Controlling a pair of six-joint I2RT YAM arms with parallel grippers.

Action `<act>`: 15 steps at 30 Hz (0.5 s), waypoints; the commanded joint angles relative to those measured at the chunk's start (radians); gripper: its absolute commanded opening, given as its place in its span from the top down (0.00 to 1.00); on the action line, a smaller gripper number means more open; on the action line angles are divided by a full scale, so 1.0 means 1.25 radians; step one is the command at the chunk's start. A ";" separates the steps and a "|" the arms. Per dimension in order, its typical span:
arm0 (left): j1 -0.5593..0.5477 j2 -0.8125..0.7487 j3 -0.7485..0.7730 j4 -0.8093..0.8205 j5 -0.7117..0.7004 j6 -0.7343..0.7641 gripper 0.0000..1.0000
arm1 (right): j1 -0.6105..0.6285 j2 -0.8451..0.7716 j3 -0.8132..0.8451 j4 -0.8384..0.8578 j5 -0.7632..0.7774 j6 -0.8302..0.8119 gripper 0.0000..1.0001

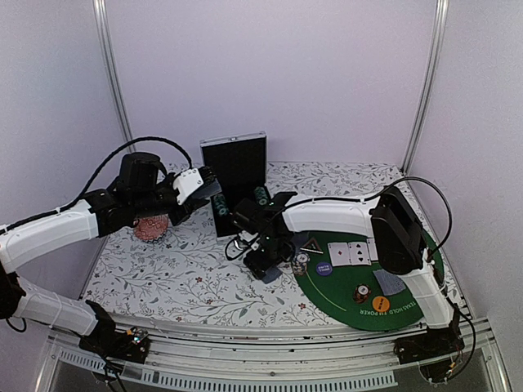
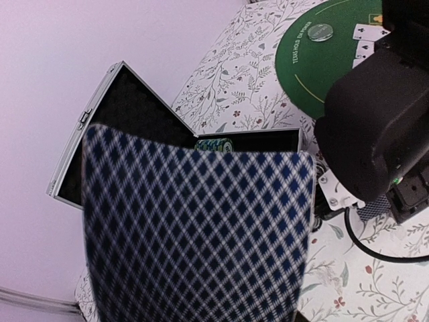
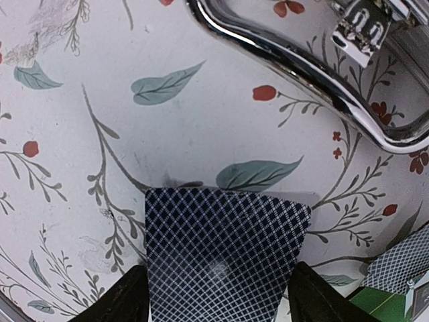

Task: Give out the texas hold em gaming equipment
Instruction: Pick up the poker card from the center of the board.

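Open case (image 1: 235,159) at 12 o'clock on the surface (image 1: 180,278) holds green-striped chips (image 1: 261,194). Left tool (image 1: 211,188) clamps a checked card (image 2: 201,235). Right tool (image 3: 218,292) straddles a second card (image 3: 224,241) at centre, grip unclear.

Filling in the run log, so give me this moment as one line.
left claw: holding checked-back cards by open case | right claw: astride single card over floral cloth, grip unclear

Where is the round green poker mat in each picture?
Top external: the round green felt poker mat lies at the lower right.
Left wrist: top right.
Right wrist: just a green sliver in the bottom right corner.
Shared landmark: the white floral tablecloth under it.
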 commanded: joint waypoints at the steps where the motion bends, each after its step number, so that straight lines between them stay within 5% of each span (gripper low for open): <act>1: 0.004 -0.001 0.017 0.010 0.013 0.002 0.71 | -0.004 0.036 0.005 -0.001 -0.041 0.000 0.33; 15: 0.004 0.002 0.017 0.010 0.015 0.003 0.71 | -0.003 0.003 0.033 0.010 -0.046 -0.006 0.48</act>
